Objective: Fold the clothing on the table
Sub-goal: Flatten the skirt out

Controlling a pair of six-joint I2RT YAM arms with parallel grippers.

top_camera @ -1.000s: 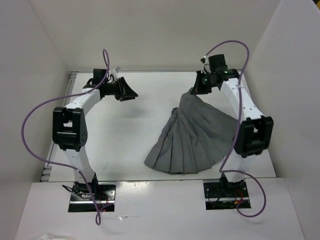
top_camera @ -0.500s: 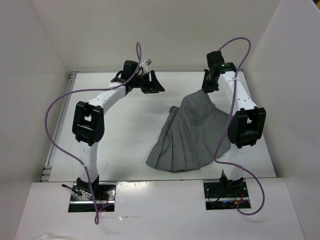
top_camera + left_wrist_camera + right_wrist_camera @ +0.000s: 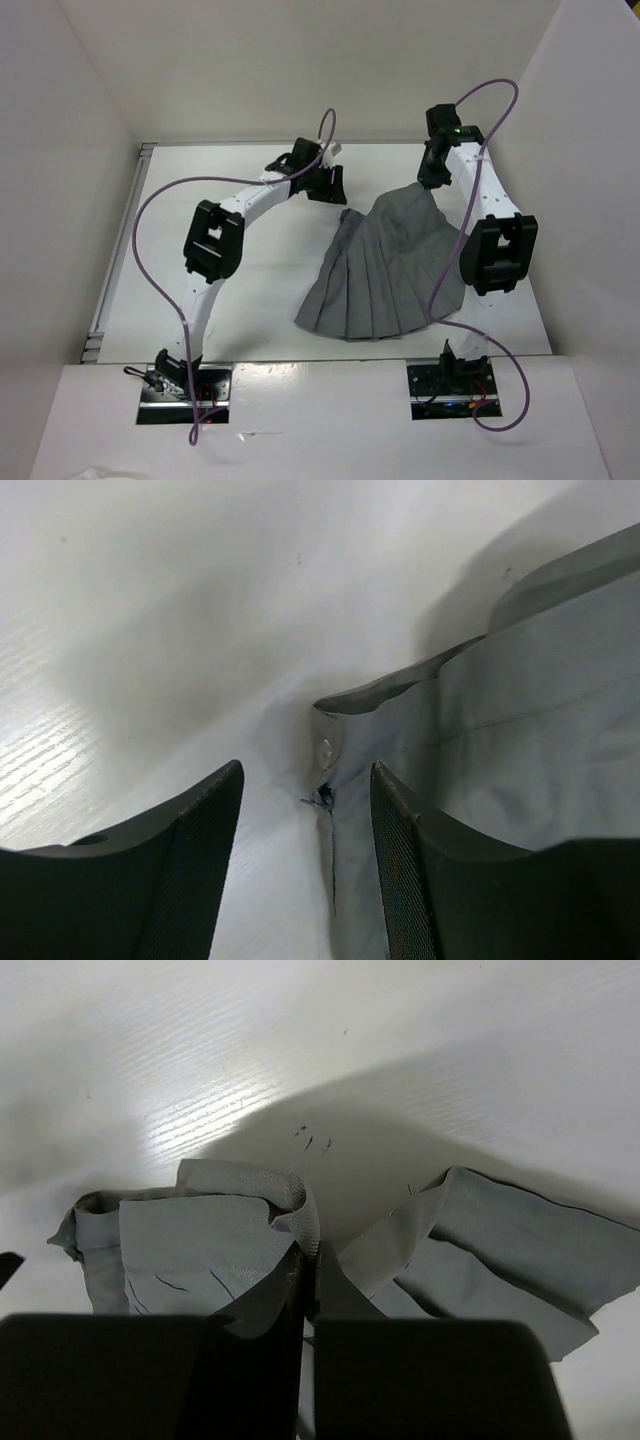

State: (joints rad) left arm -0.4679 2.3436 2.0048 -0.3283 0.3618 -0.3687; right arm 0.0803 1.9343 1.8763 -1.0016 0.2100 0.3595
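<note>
Skirt (image 3: pixel 385 270) fanned on table (image 3: pixel 270 300); right fingers (image 3: pixel 285 1345) clamped on raised waistband (image 3: pixel 200 1235); left fingers (image 3: pixel 200 865) parted short of waistband corner.

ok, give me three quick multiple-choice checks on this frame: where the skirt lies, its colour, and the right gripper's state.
1. Where on the table does the skirt lie?
A. near-left corner
B. right half
C. hanging off the far edge

2. What colour is the skirt?
A. red
B. blue-striped
C. plain grey

3. The right gripper is:
A. shut on the skirt
B. open over bare table
C. out of every view

Answers:
1. B, the top view shows it fanned out in front of the right arm.
2. C, it is grey in all three views.
3. A, the right wrist view shows the closed fingers pinching the fabric.
</note>
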